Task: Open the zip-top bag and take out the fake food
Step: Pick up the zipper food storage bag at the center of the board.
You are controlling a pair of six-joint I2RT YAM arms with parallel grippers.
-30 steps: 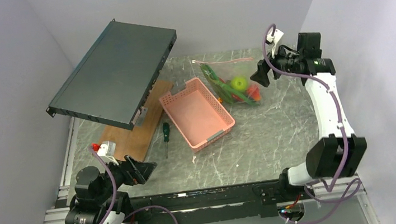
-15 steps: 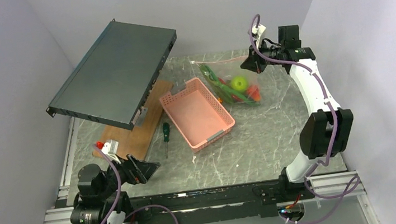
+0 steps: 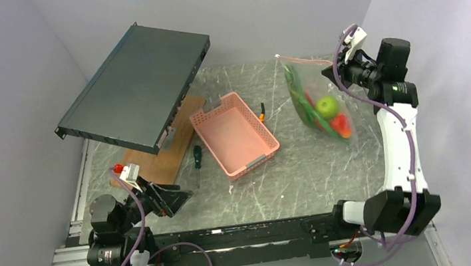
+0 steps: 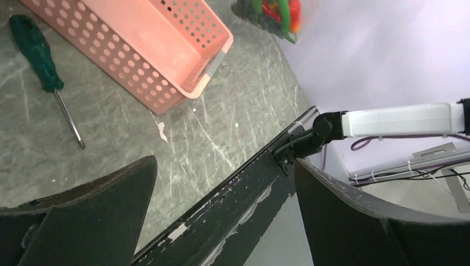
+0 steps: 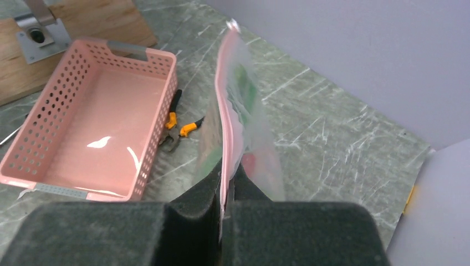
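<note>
Right arm (image 3: 396,145): white links, black joints, purple cable, black hand (image 5: 226,185)

One bag (image 3: 310,74) at upper right, holding one green apple (image 3: 327,105), at least one red piece (image 3: 341,123), and green pods (image 3: 297,96) too bunched to count. One pink basket (image 3: 234,135) at centre. One screwdriver (image 3: 197,159) on its left, one pliers (image 3: 262,112) on its right. One dark case (image 3: 137,84) and one wooden board (image 3: 171,147) at upper left. Two end effectors: left end effector (image 3: 173,199) at lower left, right end effector (image 3: 330,72) at upper right.
</note>
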